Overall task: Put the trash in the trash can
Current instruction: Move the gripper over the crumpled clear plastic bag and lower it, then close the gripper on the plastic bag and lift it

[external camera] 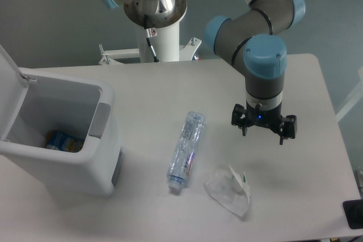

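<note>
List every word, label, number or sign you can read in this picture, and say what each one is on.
No text is legible.
Crushed clear plastic bottle: blue-red label, print too blurred to read.
Crumpled white paper-like wrapper: small green mark, too small to read.
Blue and yellow item inside the boxy white plastic bin: printing too blurred to read.

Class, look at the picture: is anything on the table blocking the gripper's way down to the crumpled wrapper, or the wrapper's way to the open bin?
Nothing visible blocks the open gripper from the wrapper, which lies below and left of it. The crushed bottle lies on the table between the wrapper and the open-lidded trash can; carried above the table, the wrapper would likely clear it.
</note>
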`<state>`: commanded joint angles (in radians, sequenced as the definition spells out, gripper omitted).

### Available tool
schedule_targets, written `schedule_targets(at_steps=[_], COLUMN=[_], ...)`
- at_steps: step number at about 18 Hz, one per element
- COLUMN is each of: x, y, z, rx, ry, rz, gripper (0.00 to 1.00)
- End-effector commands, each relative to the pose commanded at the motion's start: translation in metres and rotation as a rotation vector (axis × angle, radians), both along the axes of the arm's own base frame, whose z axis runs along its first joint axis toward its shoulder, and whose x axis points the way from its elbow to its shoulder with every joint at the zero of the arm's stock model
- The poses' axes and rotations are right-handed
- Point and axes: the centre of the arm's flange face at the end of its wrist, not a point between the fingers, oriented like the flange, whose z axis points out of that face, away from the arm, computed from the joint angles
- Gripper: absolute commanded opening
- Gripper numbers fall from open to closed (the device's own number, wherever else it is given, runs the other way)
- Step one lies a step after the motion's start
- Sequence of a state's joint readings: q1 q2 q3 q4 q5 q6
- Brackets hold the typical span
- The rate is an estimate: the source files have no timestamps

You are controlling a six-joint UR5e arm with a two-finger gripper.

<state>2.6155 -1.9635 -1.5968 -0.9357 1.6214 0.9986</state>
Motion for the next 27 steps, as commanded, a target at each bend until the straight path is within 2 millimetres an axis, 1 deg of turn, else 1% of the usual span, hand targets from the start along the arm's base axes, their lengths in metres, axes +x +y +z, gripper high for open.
schedule_targets(at_steps=[2, 3, 4, 5, 6, 8, 10, 11, 13, 14, 16, 17, 20, 22, 23, 24, 26, 27], x=[0.012, 0.018, 0.026, 0.032, 0.033, 0.030, 0.028, 0.024, 0.013, 0.010, 0.012, 0.015, 0.019, 0.017, 0.017, 0.019, 0.022, 0.023], y=[-0.005, -0.006, -0.001, 0.006, 0.011, 0.016, 0.028, 0.034, 0.044, 0.049, 0.050, 0.055, 0.072, 0.073, 0.073, 0.075, 0.077, 0.077], z=[-0.021, -0.026, -0.029, -0.028, -0.030, -0.038, -0.040, -0.040, -0.049, -0.052, -0.056, -0.058, -0.078, -0.084, -0.085, -0.090, -0.091, -0.090], rx=[-0.012, -0.007, 0.007, 0.032, 0.045, 0.049, 0.059, 0.066, 0.071, 0.076, 0.079, 0.084, 0.078, 0.079, 0.072, 0.064, 0.062, 0.061], ry=[-0.028, -0.030, -0.032, -0.030, -0.032, -0.042, -0.039, -0.038, -0.033, -0.025, -0.027, -0.030, -0.034, -0.025, -0.019, -0.022, -0.023, -0.024], rz=[-0.001, 0.014, 0.036, 0.062, 0.094, 0.147, 0.179, 0.192, 0.198, 0.195, 0.208, 0.218, 0.208, 0.231, 0.238, 0.240, 0.230, 0.227], gripper=[1.00, 1.00, 1.00, 1.00, 1.00, 1.00, 1.00, 1.00, 1.00, 1.00, 1.00, 1.00, 1.00, 1.00, 0.89, 0.73, 0.27, 0.10])
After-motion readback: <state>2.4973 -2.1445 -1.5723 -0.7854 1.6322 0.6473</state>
